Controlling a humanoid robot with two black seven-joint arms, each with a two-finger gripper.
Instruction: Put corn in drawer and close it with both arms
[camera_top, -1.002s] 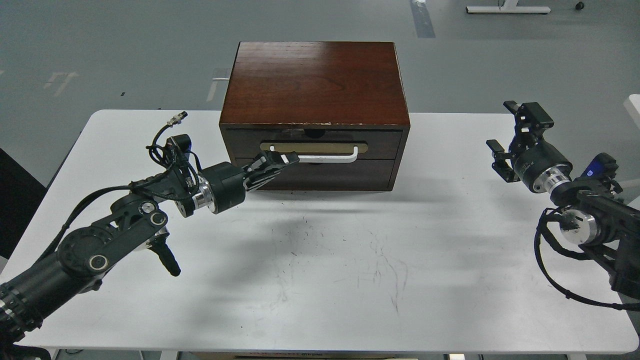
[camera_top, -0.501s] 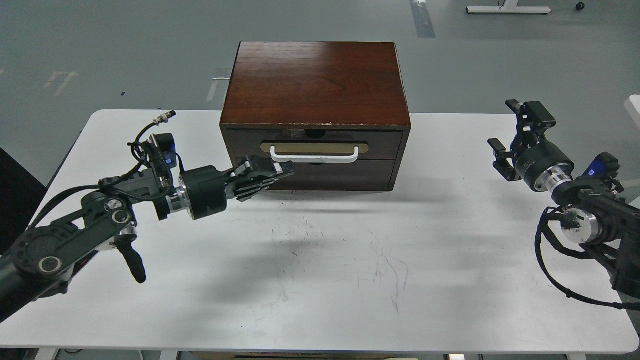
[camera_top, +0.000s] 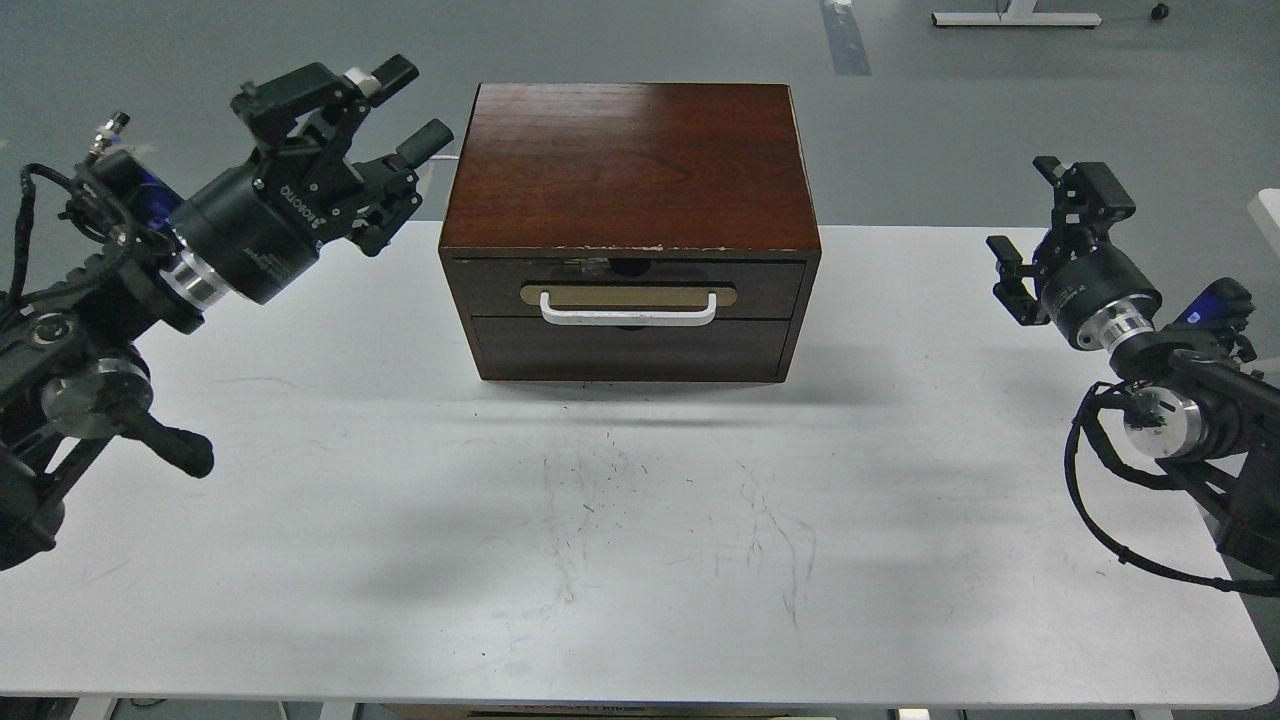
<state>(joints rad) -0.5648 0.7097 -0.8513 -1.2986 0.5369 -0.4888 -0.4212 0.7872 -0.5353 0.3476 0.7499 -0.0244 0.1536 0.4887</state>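
A dark brown wooden cabinet (camera_top: 630, 160) stands at the back middle of the white table (camera_top: 640, 520). Its drawer (camera_top: 630, 287) is shut flush, with a white bar handle (camera_top: 628, 312) on a tan oval plate. No corn is in view. My left gripper (camera_top: 405, 110) is open and empty, raised up left of the cabinet's top back corner. My right gripper (camera_top: 1030, 215) is open and empty, held above the table's right side, well clear of the cabinet.
A plain lower front panel (camera_top: 630, 350) sits under the drawer. Grey floor lies beyond the table, with a white stand base (camera_top: 1015, 17) far back right. Scuff marks show on the table in front of the cabinet.
My left gripper has left the drawer handle, swung up and to the left, and opened. My right gripper has risen slightly. The drawer stays shut.
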